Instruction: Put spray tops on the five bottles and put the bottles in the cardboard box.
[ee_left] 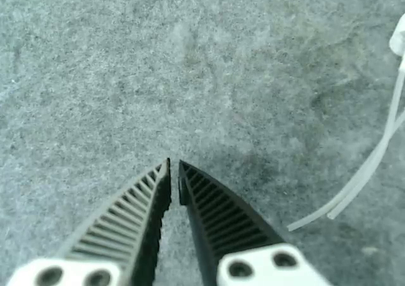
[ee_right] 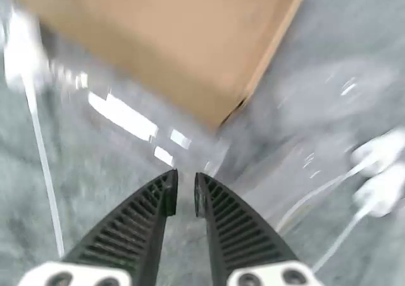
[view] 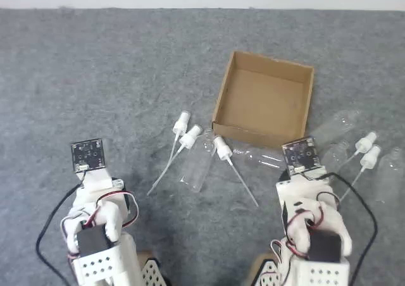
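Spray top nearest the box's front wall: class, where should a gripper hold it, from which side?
Grip the spray top by its chunky white head, from above, jaws across it. It lies flat on the carpet; its thin tube would probably flex.

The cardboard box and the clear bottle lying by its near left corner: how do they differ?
The cardboard box is brown and opaque; the bottle is see-through. The box sits flat with its open top up; the bottle lies on its side. The box is wider than the bottle. Both rest on the grey carpet.
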`<act>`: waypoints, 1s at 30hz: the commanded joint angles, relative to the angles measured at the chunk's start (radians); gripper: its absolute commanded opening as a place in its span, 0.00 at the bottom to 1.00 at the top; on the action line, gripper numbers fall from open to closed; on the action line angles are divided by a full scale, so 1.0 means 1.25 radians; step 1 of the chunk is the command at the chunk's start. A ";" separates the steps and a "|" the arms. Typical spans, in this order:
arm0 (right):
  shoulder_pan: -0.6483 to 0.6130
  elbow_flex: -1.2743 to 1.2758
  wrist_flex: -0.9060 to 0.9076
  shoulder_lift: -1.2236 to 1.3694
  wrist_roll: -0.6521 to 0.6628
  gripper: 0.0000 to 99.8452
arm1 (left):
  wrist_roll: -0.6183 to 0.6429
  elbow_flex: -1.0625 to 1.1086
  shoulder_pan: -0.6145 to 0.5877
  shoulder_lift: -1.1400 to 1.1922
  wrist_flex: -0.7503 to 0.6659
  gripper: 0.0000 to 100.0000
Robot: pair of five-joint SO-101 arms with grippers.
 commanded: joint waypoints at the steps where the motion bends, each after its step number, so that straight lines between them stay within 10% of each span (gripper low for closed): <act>1: 0.046 -0.156 0.021 -0.006 -0.006 0.01 | -0.001 -0.006 -0.001 -0.012 0.004 0.01; 30: 0.564 -0.879 -0.170 1.299 0.071 0.18 | -0.001 -0.006 -0.001 -0.012 0.004 0.01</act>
